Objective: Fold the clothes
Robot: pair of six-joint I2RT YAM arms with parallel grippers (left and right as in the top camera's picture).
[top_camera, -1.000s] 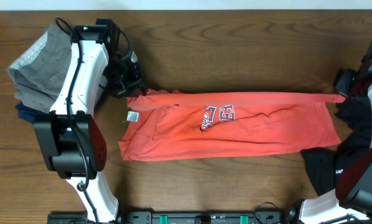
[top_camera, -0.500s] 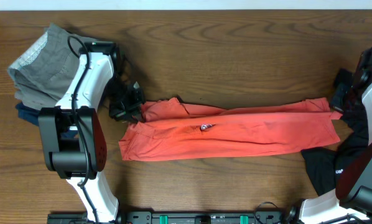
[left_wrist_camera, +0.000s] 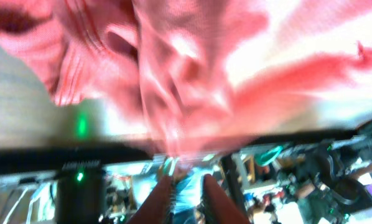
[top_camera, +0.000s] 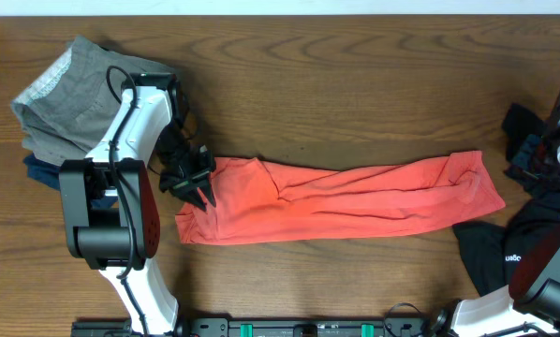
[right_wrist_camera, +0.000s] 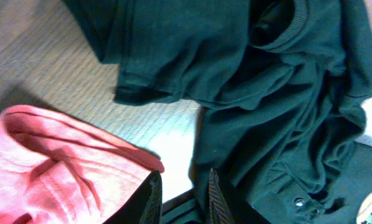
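Overhead coral T-shirt (top_camera: 346, 198) banded, wrist views, left pincer (left_wrist_camera: 187, 185), right pincer (right_wrist_camera: 183, 180) slightly spread

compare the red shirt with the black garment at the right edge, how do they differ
The red shirt is stretched out as one long band across the table; the black garment lies crumpled in a heap. The red shirt shows plain fabric with no print facing up; the black garment shows small white print. Both are soft clothes resting on the wood, neither neatly folded.
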